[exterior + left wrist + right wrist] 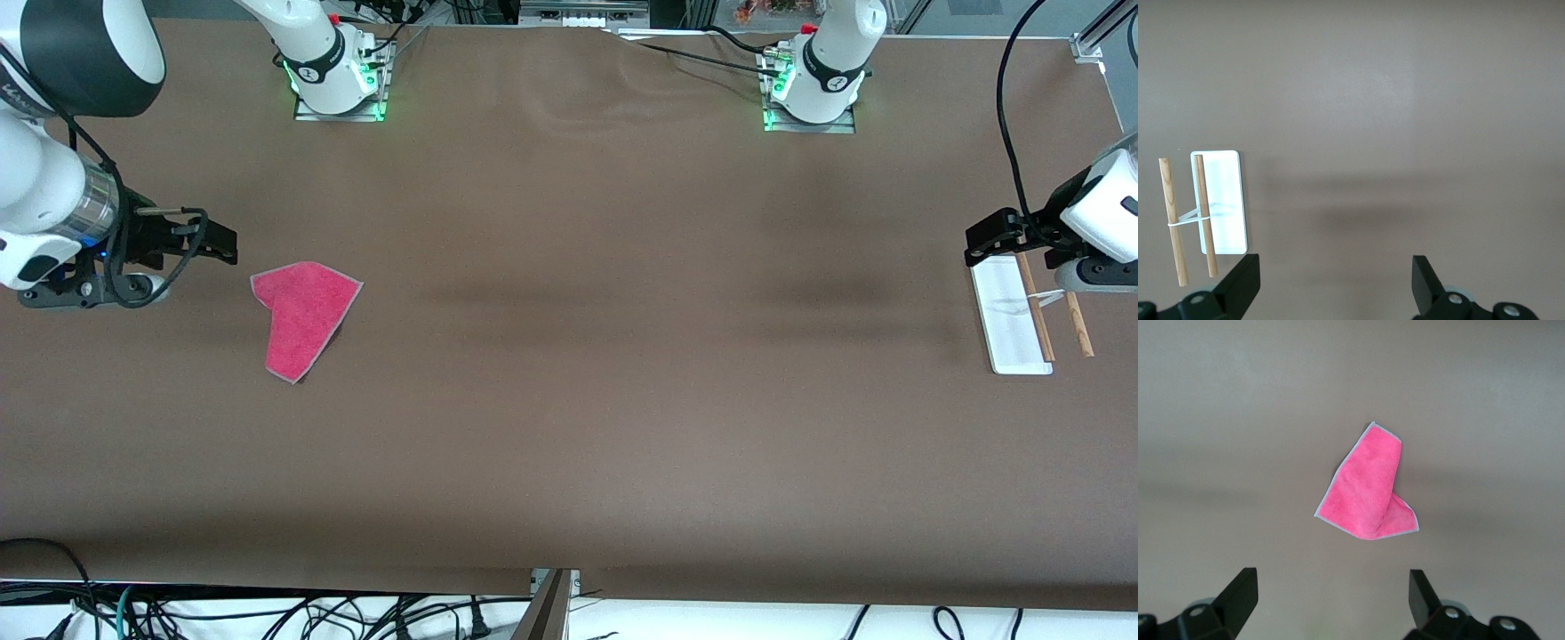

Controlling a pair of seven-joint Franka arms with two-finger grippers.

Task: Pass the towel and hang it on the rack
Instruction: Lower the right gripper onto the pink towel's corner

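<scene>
The pink-red towel [302,316] lies crumpled and partly folded on the brown table toward the right arm's end; it also shows in the right wrist view [1368,490]. My right gripper [222,244] is open and empty, over bare table just beside the towel; its own view shows the jaws wide apart [1333,597]. The rack stands at the left arm's end, with a white base [1009,320] and two wooden rods [1080,324]. My left gripper [985,244] is open and empty over the table at the rack's end, with the rack [1228,200] beside it in its view [1336,280].
The brown table cover [569,356] stretches between towel and rack. The two arm bases [333,71] [813,84] stand along the table's edge farthest from the front camera. Cables hang past the table's edge nearest that camera [267,613].
</scene>
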